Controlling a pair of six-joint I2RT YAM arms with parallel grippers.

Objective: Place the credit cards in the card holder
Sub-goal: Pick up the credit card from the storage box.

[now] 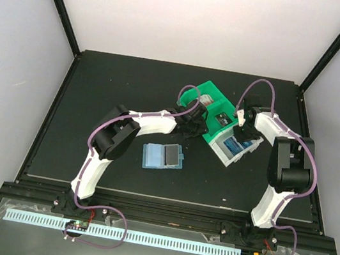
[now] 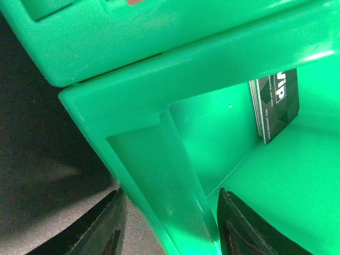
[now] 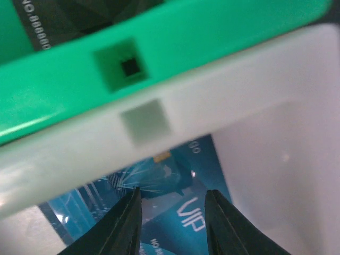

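card holder open on the desk, blue cards in the white bin

the card holder [image 1: 162,157] lies spread open and flat on the dark desk [image 1: 98,90], inner side up, pale blue at the left with a greyer panel at the right and a small tab on its right edge. it sits apart from the white bin [image 1: 216,152], where the blue credit cards [image 3: 180,212] lie, the top one glossy teal-blue with pale "vip" lettering.

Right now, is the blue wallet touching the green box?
Apart. The top view shows the wallet lying on the black table, with a strip of bare tabletop between it and the green box.
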